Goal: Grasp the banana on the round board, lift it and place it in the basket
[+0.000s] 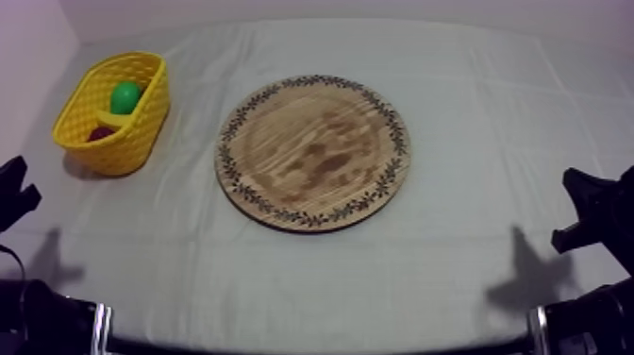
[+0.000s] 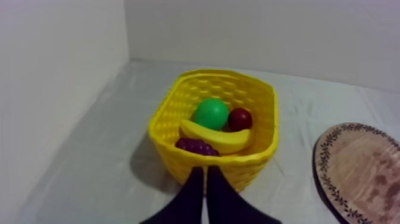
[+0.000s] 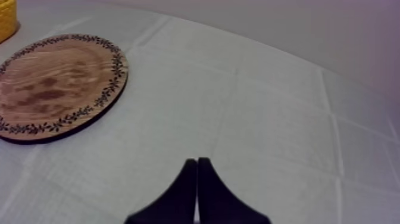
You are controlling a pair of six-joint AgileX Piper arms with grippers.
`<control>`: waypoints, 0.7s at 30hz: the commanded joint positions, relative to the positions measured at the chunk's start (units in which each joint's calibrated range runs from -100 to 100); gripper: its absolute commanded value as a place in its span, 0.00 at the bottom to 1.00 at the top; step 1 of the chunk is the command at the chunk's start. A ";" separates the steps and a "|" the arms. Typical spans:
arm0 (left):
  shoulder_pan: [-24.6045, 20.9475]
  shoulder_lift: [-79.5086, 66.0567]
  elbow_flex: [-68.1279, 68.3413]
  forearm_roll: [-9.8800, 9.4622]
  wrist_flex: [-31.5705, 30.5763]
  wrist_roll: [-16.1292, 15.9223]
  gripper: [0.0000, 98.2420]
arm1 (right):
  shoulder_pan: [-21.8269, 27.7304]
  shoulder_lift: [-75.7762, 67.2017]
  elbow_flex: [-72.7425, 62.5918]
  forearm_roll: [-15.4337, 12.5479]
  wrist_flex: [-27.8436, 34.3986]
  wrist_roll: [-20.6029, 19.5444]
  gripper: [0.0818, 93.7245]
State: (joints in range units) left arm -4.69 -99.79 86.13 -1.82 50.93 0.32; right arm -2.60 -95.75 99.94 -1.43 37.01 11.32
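Left gripper, fingers together on nothing, faces the yellow basket at the top view's upper left; the banana already lies inside it, long axis crosswise to my fingers. Right gripper, likewise together, sits farther off, past the wooden board.

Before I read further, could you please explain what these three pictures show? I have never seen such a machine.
This is a robot with two arms, one at each side of a cloth-covered table. One picture looks down from above; the other two come from cameras on the arms' wrists. The black wedge before the yellow basket is the left hand; the one over bare cloth is the right hand. Both are shut and hold nothing. On the table lie a bare round wooden board and the yellow basket, holding a banana, a green pear, a bunch of grapes and a small red fruit.
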 commanded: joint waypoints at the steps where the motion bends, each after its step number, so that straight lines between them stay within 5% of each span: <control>1: 0.04 -0.04 1.72 -0.14 -1.76 -0.49 0.00 | 0.00 0.00 -0.05 -0.01 0.00 0.03 0.00; 8: -0.57 -0.04 9.11 -2.81 -5.76 0.56 0.00 | 0.05 0.00 -0.05 -0.06 0.01 0.01 0.00; 21: -0.70 -0.04 10.04 -1.88 -6.10 0.58 0.00 | 0.07 0.00 -0.05 -0.06 0.00 0.03 0.00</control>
State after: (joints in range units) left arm -5.38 -99.83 96.14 -3.77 44.86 0.94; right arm -2.53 -95.75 99.94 -1.48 37.01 11.35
